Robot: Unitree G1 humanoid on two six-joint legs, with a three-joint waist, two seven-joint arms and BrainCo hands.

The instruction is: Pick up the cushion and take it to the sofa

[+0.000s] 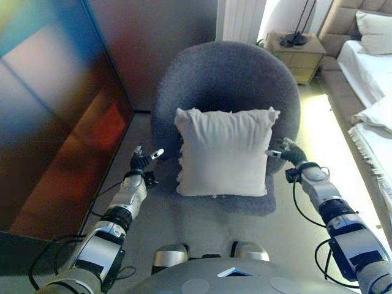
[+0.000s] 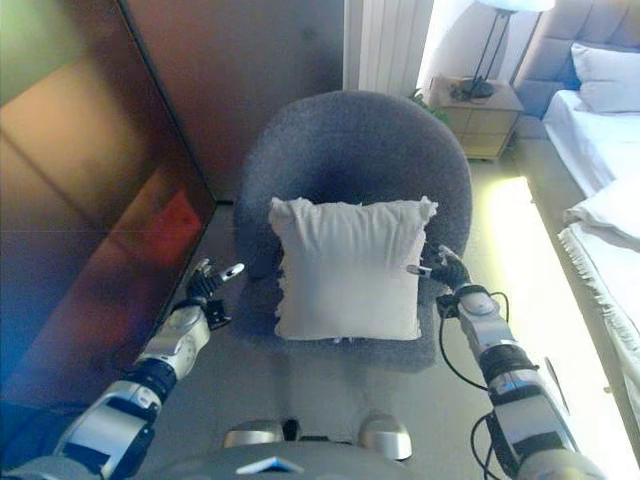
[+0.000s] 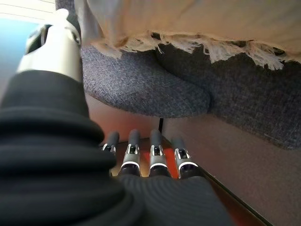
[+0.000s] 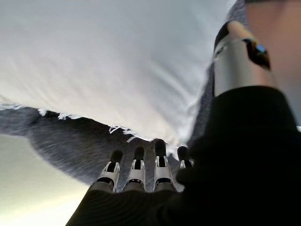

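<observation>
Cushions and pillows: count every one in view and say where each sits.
2. The white fringed cushion leans upright on the grey armchair, between the two hands. A pillow rests against the bed's headboard; the white thing on the bed nearer the robot is folded bedding. More may be hidden.

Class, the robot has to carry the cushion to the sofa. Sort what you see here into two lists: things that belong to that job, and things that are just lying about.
Belongs to the job:
white fringed cushion
grey armchair it leans in
left robot hand, open, beside the cushion
right robot hand, open, at the cushion's other edge

Just lying about:
bedside table
lamp base
bed
white pillow
</observation>
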